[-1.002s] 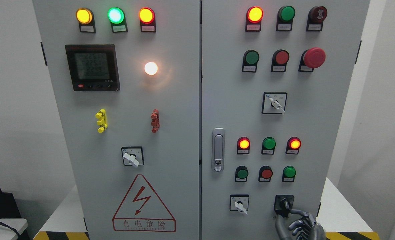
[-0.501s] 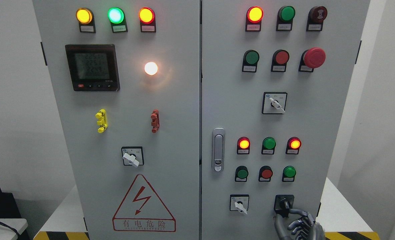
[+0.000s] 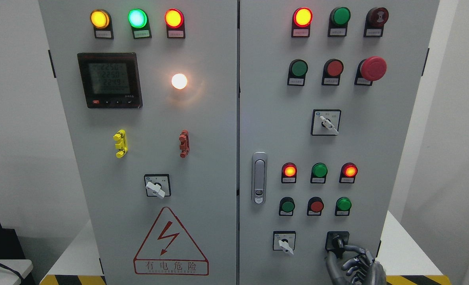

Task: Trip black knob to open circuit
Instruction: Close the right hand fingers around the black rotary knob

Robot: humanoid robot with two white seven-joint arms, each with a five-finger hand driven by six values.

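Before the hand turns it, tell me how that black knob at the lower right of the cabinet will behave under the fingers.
The black knob looks like a rigid rotary switch fixed to the cabinet door, so it should probably twist in place rather than lift or slide. It is small and looks smooth, so the right hand, whose fingers reach it, may slip.

Lighting: bright, even, indoor; soft shadows only. Glare: the white lamp blooms over the grey cabinet. Focus: sharp throughout; cabinet sides lean inward toward the bottom.

Black knob, grey cabinet, red mushroom button
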